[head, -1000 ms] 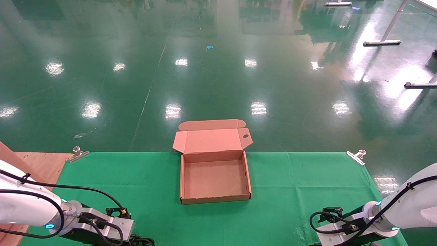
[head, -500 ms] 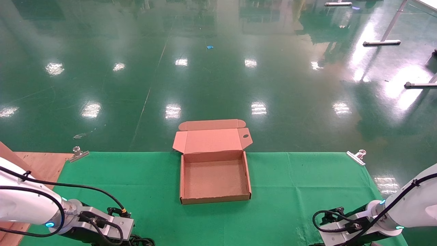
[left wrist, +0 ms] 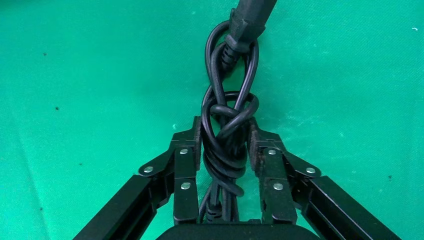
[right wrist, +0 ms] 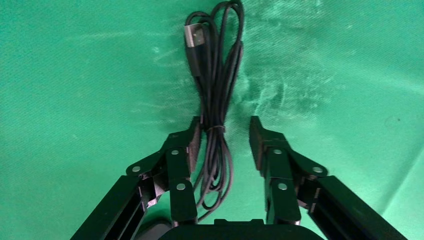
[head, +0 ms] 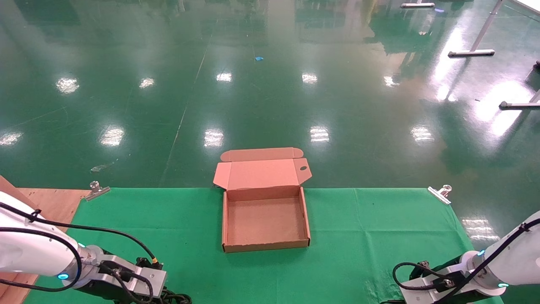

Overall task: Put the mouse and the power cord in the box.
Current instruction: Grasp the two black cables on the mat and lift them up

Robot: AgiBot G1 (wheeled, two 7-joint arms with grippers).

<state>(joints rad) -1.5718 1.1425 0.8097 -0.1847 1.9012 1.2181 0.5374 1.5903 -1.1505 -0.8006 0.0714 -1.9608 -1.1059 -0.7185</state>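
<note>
Green cloth (left wrist: pixel 75 75); power cord (left wrist: pixel 227 125) between left claw (left wrist: pixel 225 145) pads.

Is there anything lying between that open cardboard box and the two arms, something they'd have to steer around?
Nothing visible. Only bare green cloth separates the box from the left gripper, which brackets the power cord, and from the right gripper. The lid is folded back.

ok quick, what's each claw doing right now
left claw: closing on the power cord
right claw: open around the mouse cable, not gripping
</note>
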